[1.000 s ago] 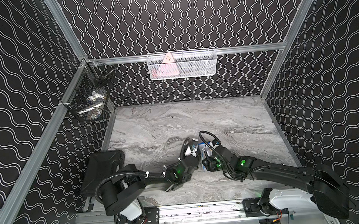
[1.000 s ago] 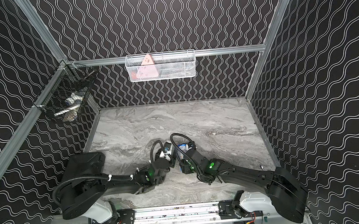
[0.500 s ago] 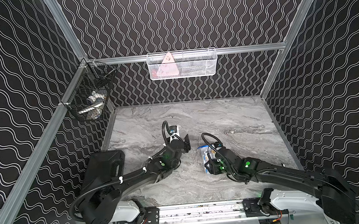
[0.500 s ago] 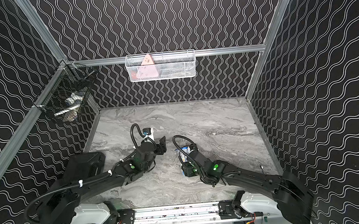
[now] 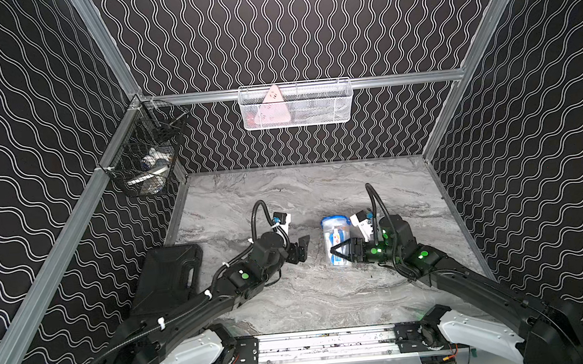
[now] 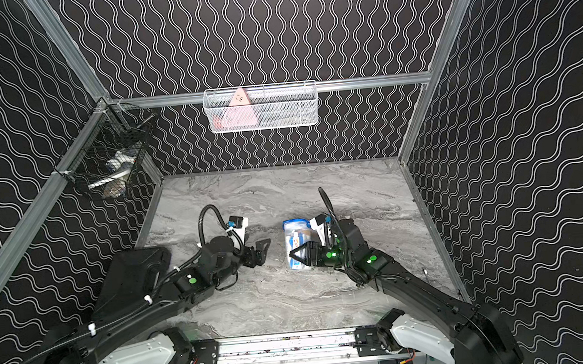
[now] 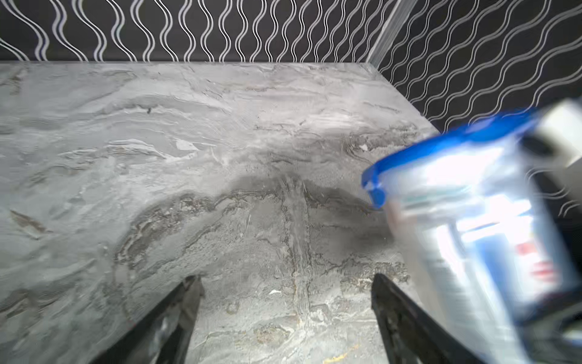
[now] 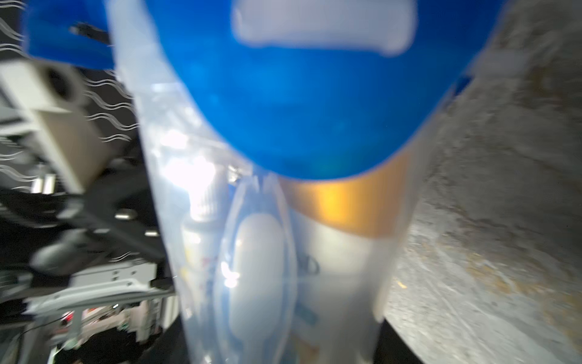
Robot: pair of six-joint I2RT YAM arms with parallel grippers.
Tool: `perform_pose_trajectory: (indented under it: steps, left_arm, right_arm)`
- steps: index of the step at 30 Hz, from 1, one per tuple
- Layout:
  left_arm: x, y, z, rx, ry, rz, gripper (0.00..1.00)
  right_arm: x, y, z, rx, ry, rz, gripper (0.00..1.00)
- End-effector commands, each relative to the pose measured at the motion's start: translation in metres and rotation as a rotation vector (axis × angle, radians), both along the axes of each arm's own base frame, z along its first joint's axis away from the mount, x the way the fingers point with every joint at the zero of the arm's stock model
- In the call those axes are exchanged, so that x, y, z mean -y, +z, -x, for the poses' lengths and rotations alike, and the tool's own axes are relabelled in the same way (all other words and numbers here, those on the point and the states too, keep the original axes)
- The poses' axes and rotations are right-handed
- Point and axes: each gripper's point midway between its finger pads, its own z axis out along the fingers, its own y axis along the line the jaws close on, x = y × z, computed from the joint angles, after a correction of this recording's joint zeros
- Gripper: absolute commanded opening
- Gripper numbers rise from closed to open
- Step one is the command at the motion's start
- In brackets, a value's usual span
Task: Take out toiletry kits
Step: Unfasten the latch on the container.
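Top views, entry one: where do you have the kit?

Operator: Item: toiletry kit (image 5: pixel 339 239). It sits inside the clear cup (image 5: pixel 328 232), under the blue lid (image 5: pixel 335 219), just right of the middle of the table (image 5: pixel 284 198) in both top views. I read a white-blue-red tube (image 6: pixel 297 242) through the wall. The rest is packed too small to list.

Desk: Holder?

Operator: Item: right gripper (image 5: pixel 336 254). It is clamped across the cup's lower part. The base is off the marble.

Desk: Right wrist view?

Operator: Blurred, and far too close. I catalogue the lid (image 8: pixel 299 110), a gold cap (image 8: pixel 346 205) on a white bottle (image 8: pixel 340 252), a white ribbed cap (image 8: pixel 208 195), and a pale oval (image 8: pixel 256 252) that I cannot name.

Desk: Left side?

Operator: Item: left gripper (image 7: pixel 285 277). The jaws are spread wide with only bare marble between them. It stands just left of the cup and apart from it. The left wrist view cuts the cup (image 7: pixel 472 220) at the frame edge and smears it.

Desk: Remainder?

Operator: Item: black wire basket (image 5: pixel 143 156) on the left wall, pale contents unreadable. Item: white mesh basket (image 5: pixel 296 105) on the back wall, pink triangle (image 5: pixel 272 107) inside. Item: black case (image 5: pixel 168 273), partly under my left arm.
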Motion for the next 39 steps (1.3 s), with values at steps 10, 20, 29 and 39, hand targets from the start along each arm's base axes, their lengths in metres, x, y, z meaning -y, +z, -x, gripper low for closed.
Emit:
perform_pose_trajectory:
  steps: [10,20,29,39]
  left_arm:
    - [0.016,0.074,-0.005,0.328,-0.045,0.265,0.92]
    - [0.014,0.061,-0.005,0.336,-0.038,0.306,0.91]
    - [0.007,0.067,-0.014,0.383,0.071,0.315,0.85]
    - [-0.004,0.057,-0.025,0.402,0.330,0.125,0.72]
  right_arm:
    - [-0.023,0.053,0.018,0.055,0.199,-0.188,0.00]
    - [-0.026,0.050,0.021,0.032,0.226,-0.209,0.00]
    - [-0.024,0.040,0.025,0.013,0.222,-0.192,0.00]
    - [-0.032,0.036,0.038,0.013,0.249,-0.168,0.00]
